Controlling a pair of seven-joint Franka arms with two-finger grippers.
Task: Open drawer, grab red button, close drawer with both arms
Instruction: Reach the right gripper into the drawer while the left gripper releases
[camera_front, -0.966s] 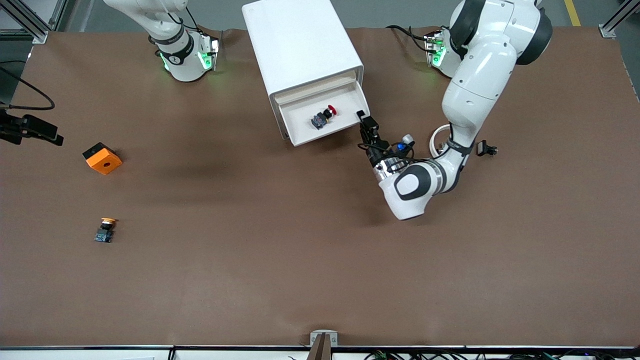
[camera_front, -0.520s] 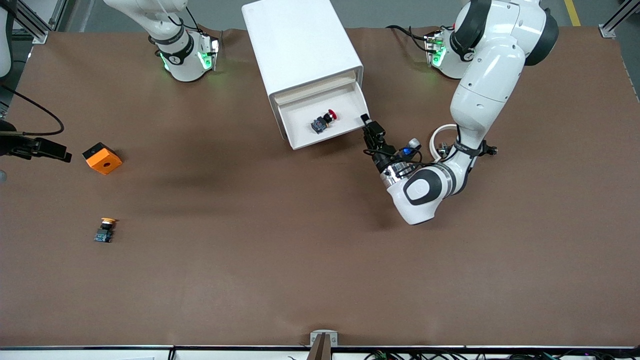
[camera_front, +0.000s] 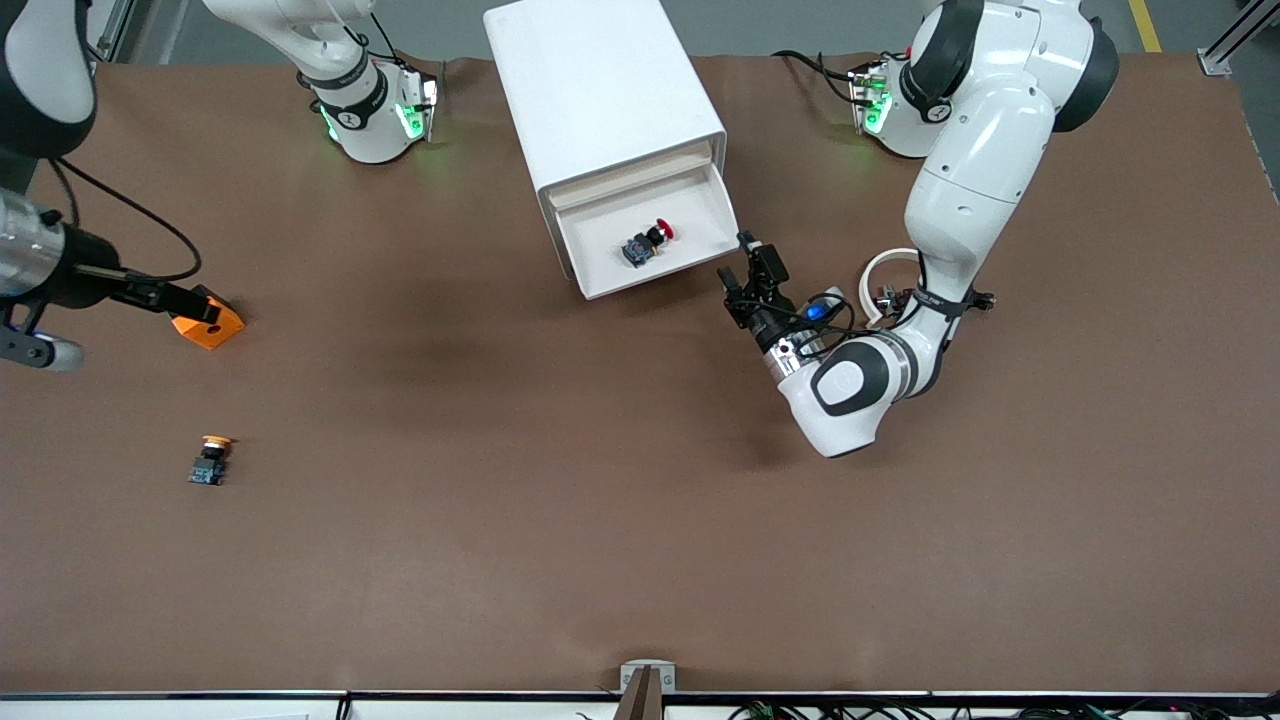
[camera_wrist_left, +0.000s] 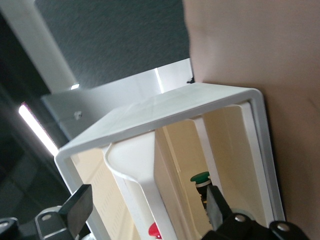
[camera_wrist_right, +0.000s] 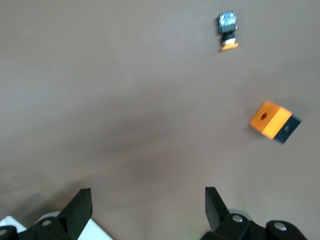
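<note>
The white cabinet (camera_front: 600, 90) stands between the two arm bases with its top drawer (camera_front: 640, 278) pulled out. The red-capped button (camera_front: 647, 243) lies on its side in that drawer. My left gripper (camera_front: 745, 265) is open at the drawer's corner toward the left arm's end, holding nothing. In the left wrist view the drawer's front lip (camera_wrist_left: 135, 165) stands between the spread fingers of the left gripper (camera_wrist_left: 146, 210), with the button's red cap (camera_wrist_left: 155, 231) just showing. My right gripper (camera_front: 195, 305) hangs open high above the table, off to the side of the orange cube (camera_front: 210, 325). In the right wrist view the right gripper (camera_wrist_right: 145, 207) holds nothing.
An orange-yellow-capped button (camera_front: 208, 462) lies nearer the front camera than the cube, toward the right arm's end; the right wrist view shows that button (camera_wrist_right: 228, 30) and the cube (camera_wrist_right: 272, 120). A green-capped button (camera_wrist_left: 201, 177) sits in another compartment of the cabinet. A white cable loop (camera_front: 885, 270) lies by the left arm.
My left gripper went from shut on the drawer's corner to open and drew slightly away. The right arm swung in from the table's end to high above the table, off to the side of the orange cube.
</note>
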